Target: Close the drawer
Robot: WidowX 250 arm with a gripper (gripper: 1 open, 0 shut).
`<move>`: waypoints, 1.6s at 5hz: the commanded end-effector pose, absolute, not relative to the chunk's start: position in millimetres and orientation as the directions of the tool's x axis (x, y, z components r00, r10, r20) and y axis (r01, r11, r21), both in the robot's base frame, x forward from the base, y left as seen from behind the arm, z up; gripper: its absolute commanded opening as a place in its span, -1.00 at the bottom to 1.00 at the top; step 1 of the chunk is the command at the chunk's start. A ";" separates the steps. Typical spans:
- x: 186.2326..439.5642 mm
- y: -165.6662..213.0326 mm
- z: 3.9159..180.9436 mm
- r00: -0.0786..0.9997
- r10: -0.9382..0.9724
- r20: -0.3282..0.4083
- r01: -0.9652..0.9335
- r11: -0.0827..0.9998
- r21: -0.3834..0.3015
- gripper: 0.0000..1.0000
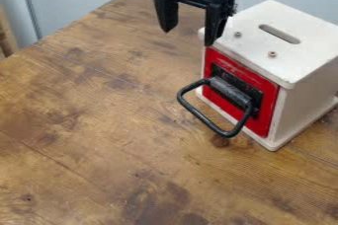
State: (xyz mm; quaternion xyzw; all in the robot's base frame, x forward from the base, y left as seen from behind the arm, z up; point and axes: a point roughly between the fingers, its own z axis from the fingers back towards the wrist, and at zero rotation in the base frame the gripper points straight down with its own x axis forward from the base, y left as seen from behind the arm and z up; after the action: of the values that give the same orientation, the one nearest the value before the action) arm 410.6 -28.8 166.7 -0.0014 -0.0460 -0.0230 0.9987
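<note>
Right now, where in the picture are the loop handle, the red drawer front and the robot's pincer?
Loop handle [211, 124]: camera view, on its lower bar.
Red drawer front [266, 110]: camera view, on its right-hand margin.
Pincer [191, 22]: camera view, midway between its two fingertips.

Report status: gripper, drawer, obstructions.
Gripper open, nothing between the jaws, raised near the cream box. Red drawer appears shut or nearly so; exact gap unclear. Nothing visible blocking its front.

Open space left of the handle [200, 119]
</note>
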 end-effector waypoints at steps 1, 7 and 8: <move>407.8 -31.0 194.3 0.985 -0.053 0.164 0.053 0.999 0.002 1.00; 402.7 -33.9 211.8 0.977 -0.064 0.204 0.066 0.998 -0.002 1.00; 404.1 -34.4 205.7 0.979 -0.062 0.192 0.064 0.998 -0.003 1.00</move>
State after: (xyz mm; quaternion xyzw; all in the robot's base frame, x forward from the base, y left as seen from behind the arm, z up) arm 406.6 -29.5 177.5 -0.0012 -0.0575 -0.0261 0.9980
